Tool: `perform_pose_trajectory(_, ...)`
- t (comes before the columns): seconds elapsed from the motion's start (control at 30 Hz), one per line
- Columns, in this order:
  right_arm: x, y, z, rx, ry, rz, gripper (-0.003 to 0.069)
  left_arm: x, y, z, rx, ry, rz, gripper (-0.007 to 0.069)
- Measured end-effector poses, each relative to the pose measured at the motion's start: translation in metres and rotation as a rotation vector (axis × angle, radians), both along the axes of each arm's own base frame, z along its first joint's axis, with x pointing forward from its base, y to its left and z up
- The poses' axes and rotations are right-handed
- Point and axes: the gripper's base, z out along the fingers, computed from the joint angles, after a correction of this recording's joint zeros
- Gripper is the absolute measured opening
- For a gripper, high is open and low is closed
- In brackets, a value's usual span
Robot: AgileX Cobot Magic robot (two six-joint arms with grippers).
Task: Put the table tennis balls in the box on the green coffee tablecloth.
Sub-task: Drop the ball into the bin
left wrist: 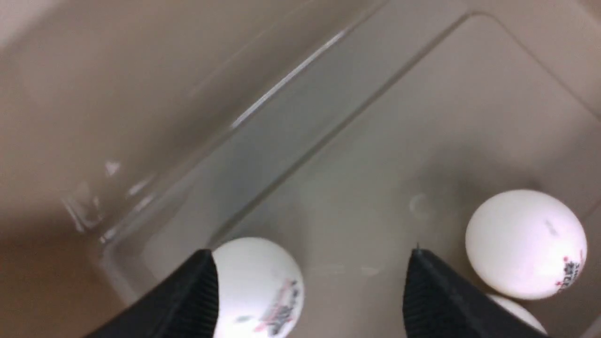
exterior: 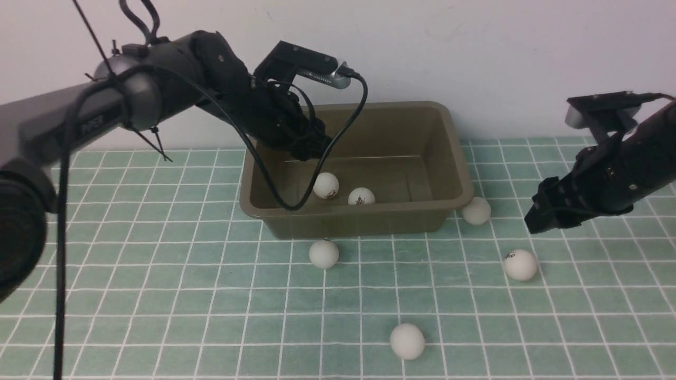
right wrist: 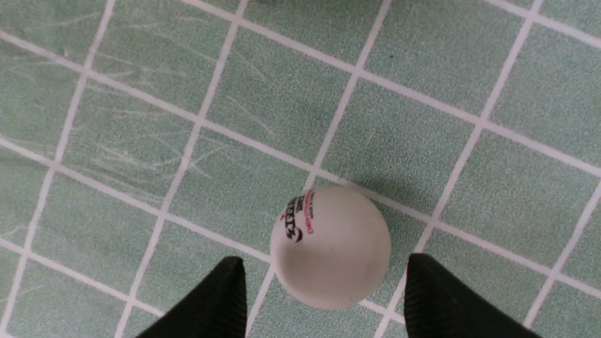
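Reaching down into the olive-brown box (exterior: 359,224), the left gripper (exterior: 312,152) holds its jaws wide apart and empty over matte white table tennis balls (exterior: 326,185) with small dark logos on the tub floor. Four more lie outside on the pale green gridded tablecloth (exterior: 158,274), one plain ball (exterior: 476,210) just beside the box's right corner. Farther right, the right gripper (exterior: 534,221) hovers with jaws spread over a printed ball (exterior: 520,264)
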Motion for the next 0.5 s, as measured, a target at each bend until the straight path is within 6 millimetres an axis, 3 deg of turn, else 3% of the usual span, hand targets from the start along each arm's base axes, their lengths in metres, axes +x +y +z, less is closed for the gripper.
perform_pose_trajectory(0.13, 0.003, 0.0, -0.008, -0.003, 0.004, -0.002, 0.0412, 0.004, -0.002, 0.018, -0.007, -0.023, -0.024, 0.0479)
perform_pose_trajectory(0.27, 0.006, 0.001, -0.021, -0.008, 0.022, -0.005, 0.0409, 0.004, -0.004, 0.049, 0.011, -0.018, -0.069, 0.0479)
perform_pose_trajectory(0.4, 0.008, 0.001, -0.028, -0.008, 0.039, -0.016, 0.036, -0.008, 0.005, 0.096, 0.057, 0.024, -0.066, 0.0459)
perform_pose_trajectory(0.5, 0.006, 0.001, -0.029, -0.01, 0.057, -0.013, 0.036, -0.025, 0.023, 0.141, 0.094, 0.027, -0.022, 0.0394)
